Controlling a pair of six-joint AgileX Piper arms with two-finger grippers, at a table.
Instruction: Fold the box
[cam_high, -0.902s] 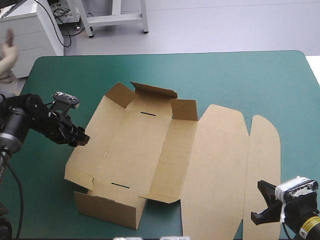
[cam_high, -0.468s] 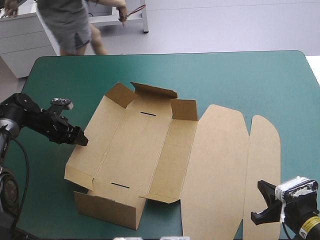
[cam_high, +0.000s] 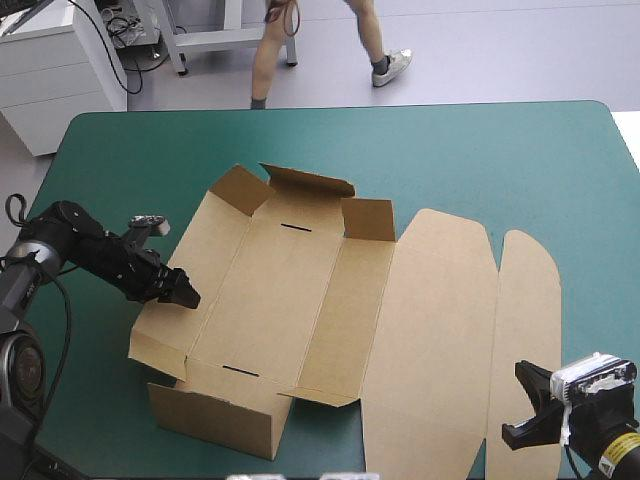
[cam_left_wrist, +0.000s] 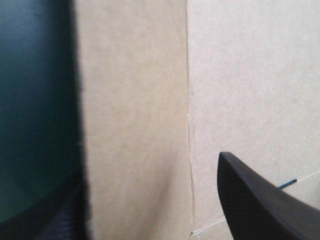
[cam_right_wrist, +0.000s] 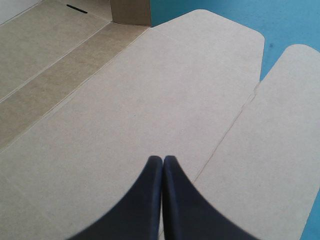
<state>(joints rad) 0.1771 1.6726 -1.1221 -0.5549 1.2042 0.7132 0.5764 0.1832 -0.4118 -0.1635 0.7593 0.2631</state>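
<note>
The box (cam_high: 300, 290) lies in the middle of the teal-green cover (cam_high: 480, 160), its lid (cam_high: 440, 340) flat. Our left gripper (cam_high: 183, 294) stands wide open across the box's left flap (cam_high: 170, 325) (one finger outside, one inside). We should pinch near the crease and lift evenly. Our right gripper (cam_right_wrist: 162, 161) hovers closed over the lid.

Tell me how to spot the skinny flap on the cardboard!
Look at the teal-green table, where the brown box lies spread across the middle. Follow it to its right end: the last panel is the skinny flap, lying flat. It is much narrower than the wide lid panel beside it, and only table lies beyond it.
</note>
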